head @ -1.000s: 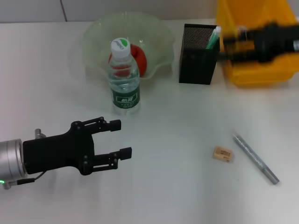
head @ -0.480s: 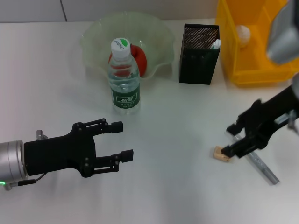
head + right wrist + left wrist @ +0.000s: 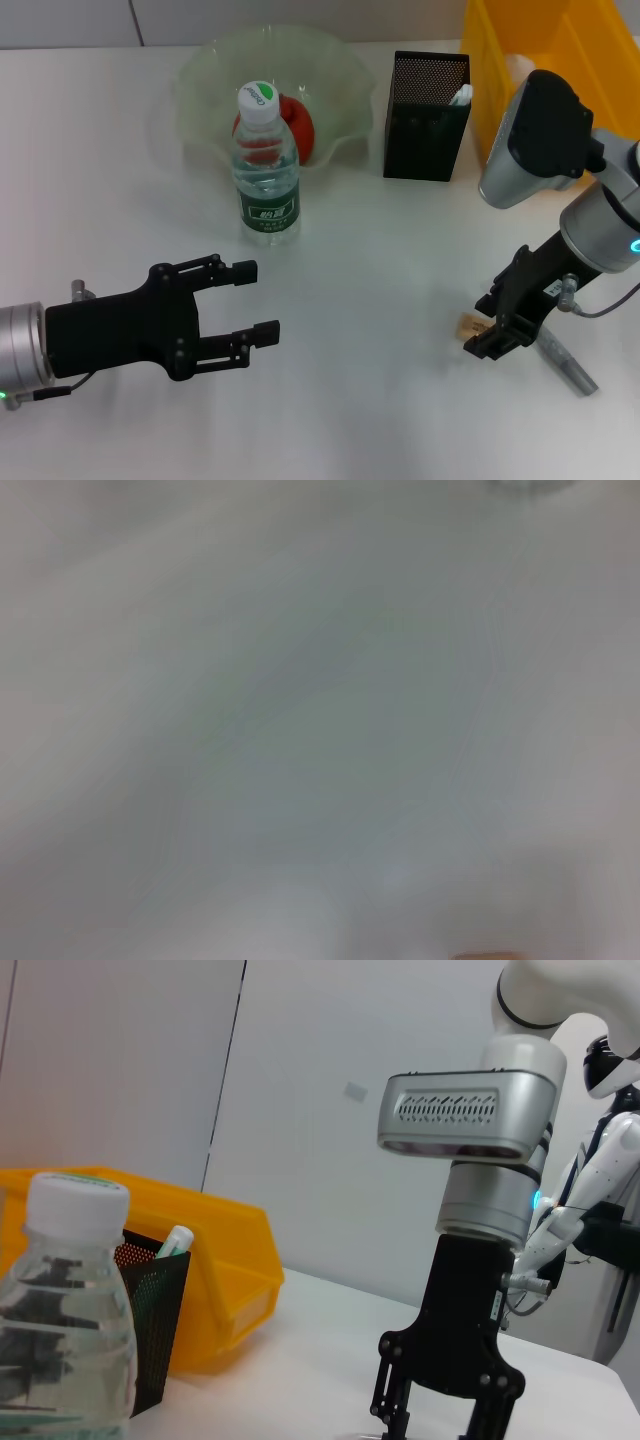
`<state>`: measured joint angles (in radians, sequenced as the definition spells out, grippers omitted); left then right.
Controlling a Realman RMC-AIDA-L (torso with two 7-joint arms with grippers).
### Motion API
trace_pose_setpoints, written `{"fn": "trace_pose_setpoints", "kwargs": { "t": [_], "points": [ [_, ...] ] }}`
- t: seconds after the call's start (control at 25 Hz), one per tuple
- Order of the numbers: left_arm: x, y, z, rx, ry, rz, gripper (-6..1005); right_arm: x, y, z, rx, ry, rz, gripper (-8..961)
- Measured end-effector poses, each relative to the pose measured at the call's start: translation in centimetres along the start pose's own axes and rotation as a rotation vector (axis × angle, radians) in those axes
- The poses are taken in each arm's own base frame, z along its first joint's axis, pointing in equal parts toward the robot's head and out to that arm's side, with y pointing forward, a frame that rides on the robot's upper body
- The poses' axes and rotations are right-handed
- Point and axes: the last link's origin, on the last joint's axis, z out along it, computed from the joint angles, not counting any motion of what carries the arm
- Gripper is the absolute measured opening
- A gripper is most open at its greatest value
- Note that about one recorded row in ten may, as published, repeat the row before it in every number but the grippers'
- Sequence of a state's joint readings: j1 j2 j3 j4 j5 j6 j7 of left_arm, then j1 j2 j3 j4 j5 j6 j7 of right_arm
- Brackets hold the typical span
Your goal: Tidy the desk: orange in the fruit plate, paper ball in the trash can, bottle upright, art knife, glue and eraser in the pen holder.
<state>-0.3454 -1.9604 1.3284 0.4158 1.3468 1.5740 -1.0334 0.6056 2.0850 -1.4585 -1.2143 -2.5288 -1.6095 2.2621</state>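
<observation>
On the white desk (image 3: 380, 400), my right gripper (image 3: 488, 325) hangs directly over the eraser (image 3: 470, 324), fingers pointing down and spread to either side of the tan block, of which a good part shows past the black fingers. They are parted and gripping nothing. From the left wrist view the same gripper (image 3: 440, 1422) stands upright on the tabletop with a gap between its two fingers; whether the tips touch the surface I cannot tell.

The step in hand is the eraser pick. The art knife (image 3: 558, 356), a grey stick, lies just beside the eraser on its outer side, partly under my right arm. The pen holder (image 3: 425, 125) stands well apart toward the back, with a pale-tipped item already poking out of it. The orange (image 3: 296, 125) sits in the fruit plate (image 3: 200, 75), the bottle (image 3: 266, 165) stands upright in front of the plate, and the trash can (image 3: 500, 90) is at the back right; its contents are mostly hidden by my arm.

My left gripper (image 3: 245, 300) is idle low over the near left of the desk, fingers wide apart and empty.

By my judgement, the next move calls for settling the fingers squarely around the small block, closing gently without nudging the knife, then lifting clear and carrying it across to the mesh box. The knife looks to be the last loose item after that.
</observation>
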Motion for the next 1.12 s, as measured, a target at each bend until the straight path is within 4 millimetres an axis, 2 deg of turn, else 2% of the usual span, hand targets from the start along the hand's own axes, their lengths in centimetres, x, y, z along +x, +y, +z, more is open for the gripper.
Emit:
{"fn": "trace_pose_setpoints", "kwargs": {
  "t": [0.2,0.4,0.68,0.76,0.8,0.84,0.88,0.96,1.04,1.12],
  "points": [
    [0.0,0.0,0.1,0.0,0.001,0.0,766,-0.1,0.0,0.7,0.02,0.014,0.004,571],
    [0.0,0.0,0.1,-0.001,0.002,0.001,766,-0.3,-0.1,1.5,0.034,0.033,-0.001,380],
    [0.1,0.0,0.1,0.0,0.002,0.0,766,-0.6,0.0,1.1,0.05,0.015,-0.013,306],
    [0.0,0.0,0.0,0.002,0.002,-0.001,766,-0.7,0.2,0.4,0.057,-0.001,-0.02,250],
    [0.0,0.0,0.0,0.002,0.002,-0.001,766,-0.8,0.2,-0.2,0.064,-0.016,-0.02,250],
    [0.0,0.0,0.0,0.003,0.002,-0.001,766,-1.1,-0.3,-2.0,0.099,-0.081,0.001,250],
    [0.0,0.0,0.0,0.003,0.002,-0.001,766,-1.1,-0.3,-2.0,0.099,-0.081,0.001,250],
    [0.0,0.0,0.0,0.003,0.002,-0.001,766,-1.7,-1.5,-4.3,0.151,-0.194,0.049,250],
    [0.0,-0.1,0.0,0.002,0.001,0.0,766,-3.5,-3.7,-7.4,0.235,-0.418,0.14,250],
    [0.0,-0.1,0.1,0.001,-0.002,-0.003,766,-4.0,-4.3,-7.9,0.259,-0.47,0.161,249]
  ]
}}
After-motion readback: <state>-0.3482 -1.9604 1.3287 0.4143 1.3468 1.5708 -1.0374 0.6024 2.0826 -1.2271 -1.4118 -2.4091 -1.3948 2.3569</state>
